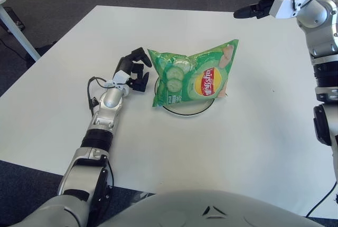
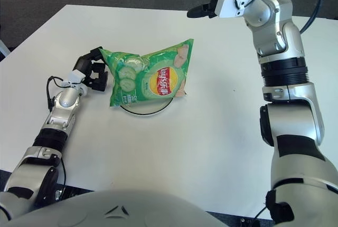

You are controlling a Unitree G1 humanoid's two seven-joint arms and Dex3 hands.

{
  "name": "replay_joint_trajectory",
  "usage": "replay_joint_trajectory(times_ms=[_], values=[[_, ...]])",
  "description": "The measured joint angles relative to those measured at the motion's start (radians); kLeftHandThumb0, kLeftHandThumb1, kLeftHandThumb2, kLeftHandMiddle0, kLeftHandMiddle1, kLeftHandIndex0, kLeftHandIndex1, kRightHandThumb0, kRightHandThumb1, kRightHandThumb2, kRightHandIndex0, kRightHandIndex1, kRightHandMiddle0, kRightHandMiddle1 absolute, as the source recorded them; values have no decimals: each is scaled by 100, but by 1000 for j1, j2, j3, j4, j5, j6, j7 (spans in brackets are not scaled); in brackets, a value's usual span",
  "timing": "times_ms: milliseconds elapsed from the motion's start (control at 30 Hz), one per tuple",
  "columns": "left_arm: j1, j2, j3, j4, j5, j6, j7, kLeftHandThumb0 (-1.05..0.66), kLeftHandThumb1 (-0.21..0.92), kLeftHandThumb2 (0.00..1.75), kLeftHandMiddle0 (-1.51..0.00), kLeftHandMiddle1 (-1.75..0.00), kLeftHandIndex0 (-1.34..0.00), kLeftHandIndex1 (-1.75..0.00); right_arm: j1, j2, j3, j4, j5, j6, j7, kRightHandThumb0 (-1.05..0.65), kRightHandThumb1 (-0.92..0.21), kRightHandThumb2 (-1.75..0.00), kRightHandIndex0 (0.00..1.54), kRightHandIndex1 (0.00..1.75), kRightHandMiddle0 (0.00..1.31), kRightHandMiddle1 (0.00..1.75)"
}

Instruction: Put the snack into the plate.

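Snack: a green chip bag (image 1: pixel 193 74) is seen lying on the plate (image 1: pixel 185 112), which shows only as a dark rim below the bag's lower edge.
Plate: it is set near the middle of the white table (image 1: pixel 253 148); most of it is covered by the bag.
Bag axis: the long axis runs left to right, with the right corner tipped up and away from the robot.
Left hand: the left hand (image 1: pixel 133 72) is placed just beside the bag's left end, fingers curled loosely with nothing held between them; whether a fingertip touches the bag cannot be told.
Right hand: the right hand (image 1: pixel 259 9) is raised over the far right part of the table, well apart from the bag; its dark fingers point left.
Nearer hand: the left hand is far nearer; the bag lies directly to its right.
Progress: the task is judged to be essentially done, since the bag is borne by the plate.
Overhang: the bag's ends are seen to reach past the rim, so a small nudge from the left may be all that is called for.
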Motion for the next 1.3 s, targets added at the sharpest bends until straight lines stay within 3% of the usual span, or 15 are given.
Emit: replay_joint_trajectory(times_ms=[400,700,833,1067,1300], values=[[-6,1,6,15,-13,0,-10,-55,16,151,-131,-175,-75,-175,9,-8,43,194,-74,-77,-177,-94,-92,-55,3,2,0,36],[-13,1,12,30,-15,-7,-9,-55,15,152,-131,-175,-75,-175,38,-5,49,252,-68,-99,-239,-91,-92,-74,5,4,0,20],[-13,3,12,32,-12,-8,-9,-55,15,152,-131,-175,-76,-175,53,4,40,270,-29,-106,-237,-91,-92,-81,4,4,0,7],[-14,5,13,33,-12,-8,-10,-55,15,152,-131,-175,-75,-175,80,26,-7,294,74,-97,-226,-93,-92,-91,4,5,0,0],[-20,10,13,43,-2,-12,-7,-55,16,151,-130,-175,-75,-175,137,67,-50,283,135,-13,-229,-90,-92,-100,6,7,0,0]])
